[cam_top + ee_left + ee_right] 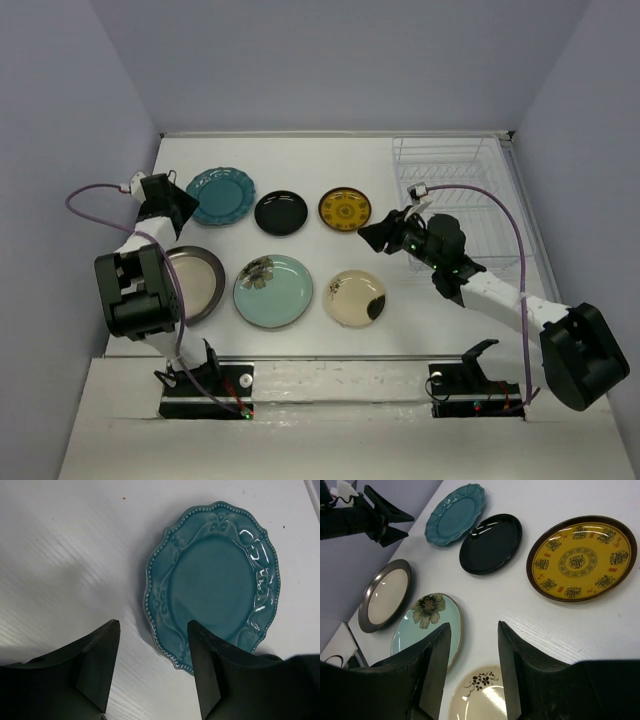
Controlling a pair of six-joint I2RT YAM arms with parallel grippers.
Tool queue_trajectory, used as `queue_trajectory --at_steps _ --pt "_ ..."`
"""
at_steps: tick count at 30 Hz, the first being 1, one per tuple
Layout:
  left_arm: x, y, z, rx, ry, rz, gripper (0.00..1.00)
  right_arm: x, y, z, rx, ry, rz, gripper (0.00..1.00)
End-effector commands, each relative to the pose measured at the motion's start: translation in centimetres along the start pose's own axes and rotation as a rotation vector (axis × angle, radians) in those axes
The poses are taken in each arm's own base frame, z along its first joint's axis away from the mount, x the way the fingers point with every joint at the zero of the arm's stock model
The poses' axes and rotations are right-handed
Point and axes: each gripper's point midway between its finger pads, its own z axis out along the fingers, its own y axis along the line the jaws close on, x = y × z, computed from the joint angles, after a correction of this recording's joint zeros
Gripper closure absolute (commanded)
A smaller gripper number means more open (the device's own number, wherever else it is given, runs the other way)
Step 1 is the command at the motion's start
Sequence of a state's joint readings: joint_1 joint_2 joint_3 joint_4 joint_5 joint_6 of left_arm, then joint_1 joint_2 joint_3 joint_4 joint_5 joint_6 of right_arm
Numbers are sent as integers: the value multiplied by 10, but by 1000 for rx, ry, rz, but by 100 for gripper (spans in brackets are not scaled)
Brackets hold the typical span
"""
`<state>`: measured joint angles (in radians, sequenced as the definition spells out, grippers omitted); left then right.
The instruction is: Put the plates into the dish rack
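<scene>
Progress: zero of six loaded, as far as the views show. Clock directions are from the top view, with 12 at the far edge. The dish rack (470,170) sits at 2 o'clock on the table (300,160). It is white wire and I can make out nothing in any slot. Its near end is partly behind the right arm, so I can't vouch for that bit. All six plates lie flat on the table in two rows of three, none stacked. Far row: teal scalloped plate (220,195) at 10 o'clock, small black plate (281,212) just beside it toward 12, then yellow patterned plate (345,208), the closest one to the rack. Near row: grey metallic plate (200,283) at 8 o'clock with its left side hidden under the left arm, pale aqua plate (273,290) with the dark flower at 7, and cream plate (355,298) with the dark blotch at 5. The left gripper (153,625) is at the teal plate's 9 o'clock rim with its jaws partway apart. One finger is over the rim, the other over bare table, and nothing is clamped. It isn't touching the rim. The right gripper (474,626) sits at the yellow plate's 4 o'clock side, jaws narrower but clearly apart, with the cream plate showing in the gap and nothing held. My read is that both arms are lining up a first pick, so all six lifts and rack insertions are left.
</scene>
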<state>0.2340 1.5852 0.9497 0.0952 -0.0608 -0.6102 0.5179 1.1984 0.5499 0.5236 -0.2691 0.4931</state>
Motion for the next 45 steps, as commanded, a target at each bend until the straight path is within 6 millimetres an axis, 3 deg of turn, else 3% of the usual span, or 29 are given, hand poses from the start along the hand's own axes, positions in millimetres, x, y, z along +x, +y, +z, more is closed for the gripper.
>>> queue_trajectory --at_steps 1,7,15,17,20,21,24,27,29,35,41,45 --pt "-24 -24 13 97 -54 -77 35 -27 13 4 -34 -73 -43 51" --pt "9 -28 53 146 66 -143 43 -23 10 7 -30 -57 -38 51" --pt "40 -21 72 176 111 -274 57 -18 7 11 -23 -44 -39 51" --pt "39 -26 74 220 92 -295 64 -17 6 12 -24 -40 -40 51" --pt "43 -27 74 263 80 -333 94 -16 6 13 -26 -35 -36 51" --pt "41 -28 72 276 71 -339 94 -15 6 13 -26 -34 -37 51" --pt "30 -33 55 341 5 -356 94 -12 3 15 -19 -25 -37 51" --pt "1 -49 25 453 -84 -366 94 -8 2 18 -23 -8 -37 47" --pt "-34 -71 -10 590 -198 -370 94 -6 4 20 -40 4 -38 39" --pt "-83 -109 -69 769 -302 -351 94 -4 15 28 -98 50 -18 15" --pt "-116 -130 -129 900 -410 -332 94 -2 25 36 -150 101 10 6" --pt "-120 -137 -171 974 -433 -322 94 -8 33 42 -175 111 44 0"
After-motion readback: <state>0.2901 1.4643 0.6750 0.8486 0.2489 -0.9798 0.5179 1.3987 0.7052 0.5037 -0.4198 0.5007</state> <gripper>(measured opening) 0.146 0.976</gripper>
